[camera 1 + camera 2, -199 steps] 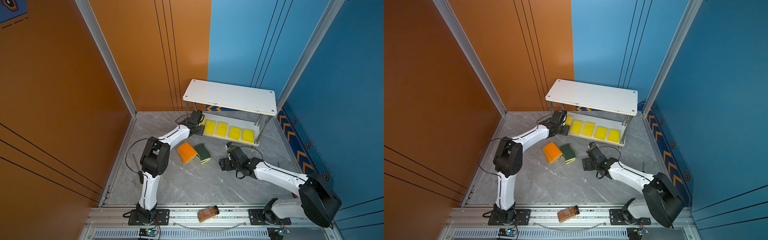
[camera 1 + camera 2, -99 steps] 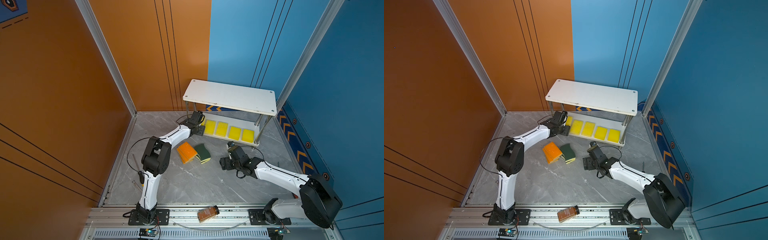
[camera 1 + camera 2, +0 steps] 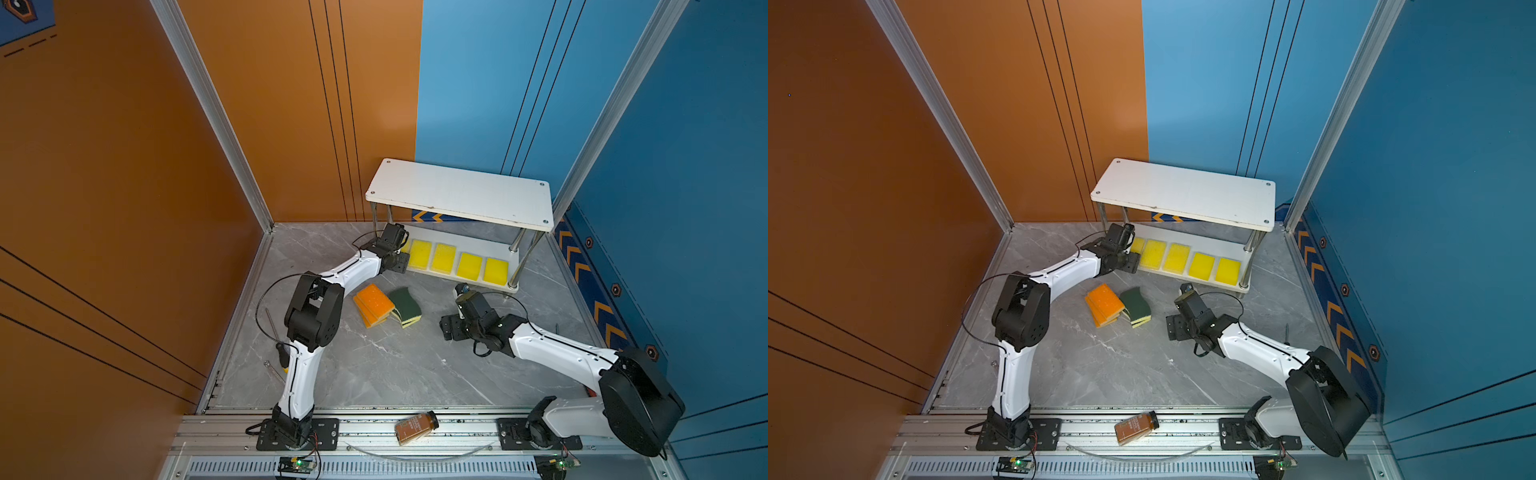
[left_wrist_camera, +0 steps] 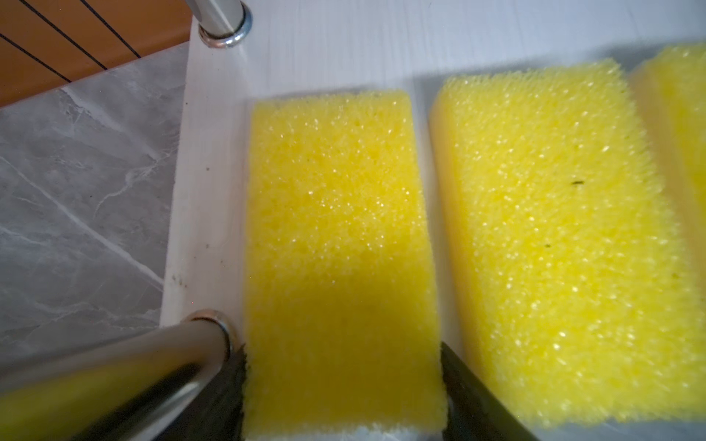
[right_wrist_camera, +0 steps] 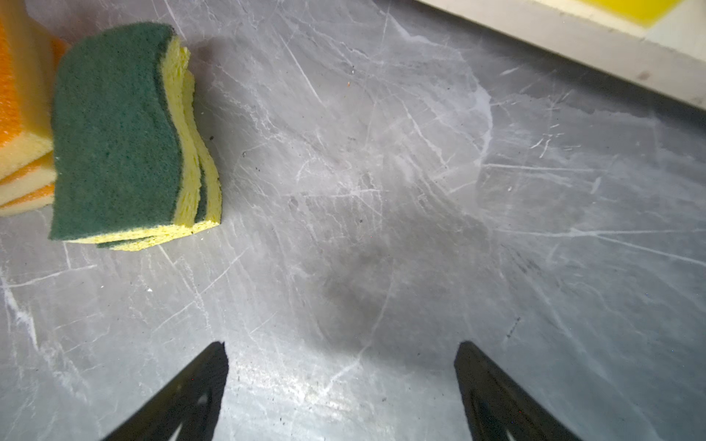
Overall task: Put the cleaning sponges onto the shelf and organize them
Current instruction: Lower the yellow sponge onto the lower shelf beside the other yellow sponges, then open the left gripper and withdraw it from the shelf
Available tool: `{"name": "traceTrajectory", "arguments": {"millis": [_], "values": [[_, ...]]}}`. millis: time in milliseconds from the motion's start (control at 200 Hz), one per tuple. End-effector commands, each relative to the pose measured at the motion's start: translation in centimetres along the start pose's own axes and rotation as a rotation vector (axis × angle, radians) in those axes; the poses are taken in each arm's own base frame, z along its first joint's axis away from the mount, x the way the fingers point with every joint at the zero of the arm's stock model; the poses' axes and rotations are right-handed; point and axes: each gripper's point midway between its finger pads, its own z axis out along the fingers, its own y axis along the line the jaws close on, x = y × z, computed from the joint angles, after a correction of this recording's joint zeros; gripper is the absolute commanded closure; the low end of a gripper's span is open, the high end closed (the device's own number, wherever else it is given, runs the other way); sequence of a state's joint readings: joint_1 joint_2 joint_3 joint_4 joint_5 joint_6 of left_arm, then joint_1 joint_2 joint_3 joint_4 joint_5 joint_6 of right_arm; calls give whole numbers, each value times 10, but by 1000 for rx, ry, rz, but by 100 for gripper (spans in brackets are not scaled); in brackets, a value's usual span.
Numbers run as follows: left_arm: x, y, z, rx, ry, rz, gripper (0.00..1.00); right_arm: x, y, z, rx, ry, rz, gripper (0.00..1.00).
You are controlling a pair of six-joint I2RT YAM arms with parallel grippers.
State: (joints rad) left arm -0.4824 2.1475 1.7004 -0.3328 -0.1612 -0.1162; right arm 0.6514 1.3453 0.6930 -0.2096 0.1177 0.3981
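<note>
Five all-yellow sponges point(image 3: 1177, 257), three orange-topped sponges point(image 3: 374, 301), two green-topped sponges point(image 3: 404, 301) — ten in total; one two-tier white shelf point(image 3: 457, 195), one brown bottle point(image 3: 416, 427), two robot arms point(image 3: 357, 270).

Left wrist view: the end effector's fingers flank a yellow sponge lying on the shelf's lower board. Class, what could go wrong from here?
1. The left end effector straddles the end yellow sponge; foam clinging to a finger on retreat could drag it off the lower board.
2. One finger sits beside the metal post; a crooked retreat might bump the shelf and shift the row.
</note>
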Motion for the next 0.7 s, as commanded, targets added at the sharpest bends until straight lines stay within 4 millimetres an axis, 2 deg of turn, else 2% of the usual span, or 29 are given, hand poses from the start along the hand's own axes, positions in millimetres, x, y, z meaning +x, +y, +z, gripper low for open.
{"name": "traceTrajectory", "arguments": {"millis": [0,295,486,696], "values": [[-1,8,7,-28,3,9,26,6,-10,-3,37,10,9,8],[0,9,9,-28,7,7,24,6,-11,-3,41,9,11,8],[-1,8,7,-30,3,-5,15,5,-11,-4,39,5,12,8],[-1,8,4,-27,3,-7,15,6,-12,-4,42,5,12,8]]}}
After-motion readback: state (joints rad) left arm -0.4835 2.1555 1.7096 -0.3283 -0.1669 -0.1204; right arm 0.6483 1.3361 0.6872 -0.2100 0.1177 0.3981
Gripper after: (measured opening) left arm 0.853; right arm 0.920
